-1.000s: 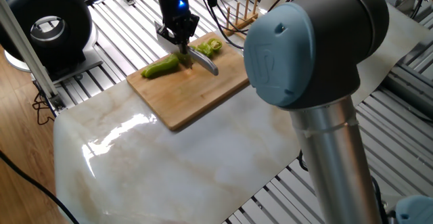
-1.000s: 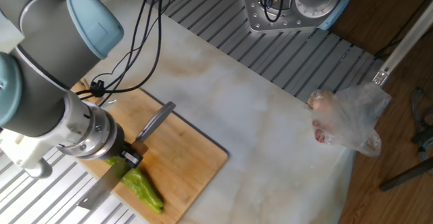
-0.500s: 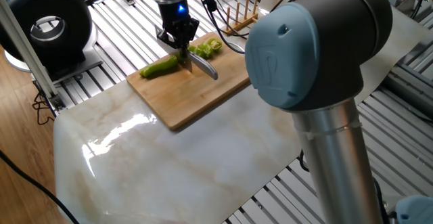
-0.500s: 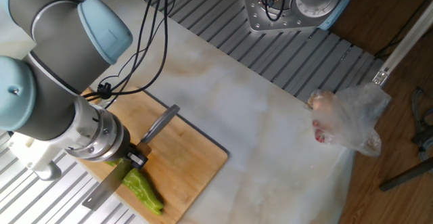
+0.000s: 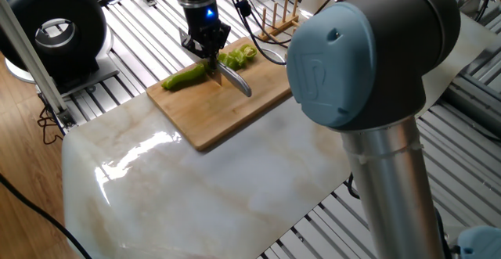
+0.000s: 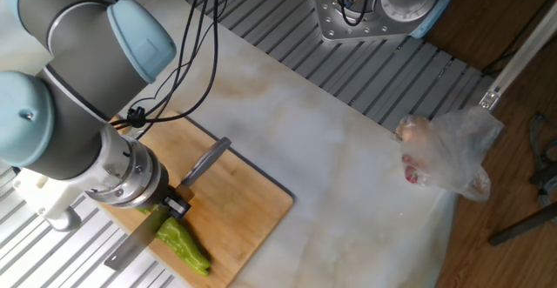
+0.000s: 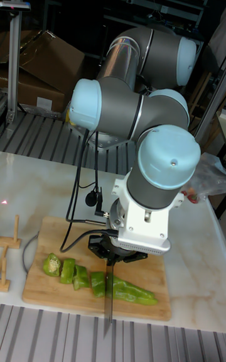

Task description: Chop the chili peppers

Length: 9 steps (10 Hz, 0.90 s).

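Note:
A light-green chili pepper lies on the wooden cutting board (image 5: pixel 227 110). Its long uncut part (image 5: pixel 185 77) (image 7: pixel 135 293) (image 6: pixel 184 244) sits to one side of the blade. Several cut slices (image 5: pixel 238 55) (image 7: pixel 70 270) sit on the other side. My gripper (image 5: pixel 209 49) (image 6: pixel 171 207) (image 7: pixel 112 255) stands over the pepper, shut on a metal knife (image 5: pixel 235 80) (image 6: pixel 204 161). The blade (image 7: pixel 108 304) runs across the pepper between the slices and the uncut part. My wrist hides the slices in the other fixed view.
The board rests on a marble slab (image 5: pixel 196 188) over slatted aluminium. A wooden rack (image 5: pixel 279 16) stands just beyond the board. A plastic bag (image 6: pixel 448 153) lies at the slab's edge. A black round device (image 5: pixel 55 28) sits at the far left. My arm's elbow (image 5: pixel 368 55) fills the foreground.
The gripper and knife have shifted slightly over the board. The uncut pepper piece has stayed where it was.

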Each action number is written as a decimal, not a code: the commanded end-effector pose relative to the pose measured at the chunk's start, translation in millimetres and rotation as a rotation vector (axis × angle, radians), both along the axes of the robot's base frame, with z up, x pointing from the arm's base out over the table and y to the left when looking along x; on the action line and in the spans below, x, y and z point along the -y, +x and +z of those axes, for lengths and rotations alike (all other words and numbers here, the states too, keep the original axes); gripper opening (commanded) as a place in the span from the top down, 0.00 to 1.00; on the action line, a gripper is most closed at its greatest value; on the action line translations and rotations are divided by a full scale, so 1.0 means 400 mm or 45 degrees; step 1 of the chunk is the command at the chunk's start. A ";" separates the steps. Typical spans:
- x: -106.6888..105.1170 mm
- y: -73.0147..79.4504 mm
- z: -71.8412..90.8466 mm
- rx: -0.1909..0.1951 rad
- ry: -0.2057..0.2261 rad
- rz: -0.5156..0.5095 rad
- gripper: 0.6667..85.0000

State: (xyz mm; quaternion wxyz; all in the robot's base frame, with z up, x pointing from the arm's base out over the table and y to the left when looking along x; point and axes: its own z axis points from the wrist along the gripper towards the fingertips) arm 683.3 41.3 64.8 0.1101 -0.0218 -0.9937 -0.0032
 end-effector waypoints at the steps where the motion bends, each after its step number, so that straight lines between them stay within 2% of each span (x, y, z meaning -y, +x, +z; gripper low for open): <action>1: -0.025 0.014 0.020 0.027 0.005 -0.024 0.99; 2: -0.026 0.023 0.025 0.030 0.025 -0.022 0.99; 4: -0.014 0.038 0.028 0.044 0.027 -0.013 0.99; 7: 0.013 0.057 0.011 0.070 -0.009 -0.018 0.99; 9: 0.021 0.050 0.015 0.058 -0.027 -0.029 0.99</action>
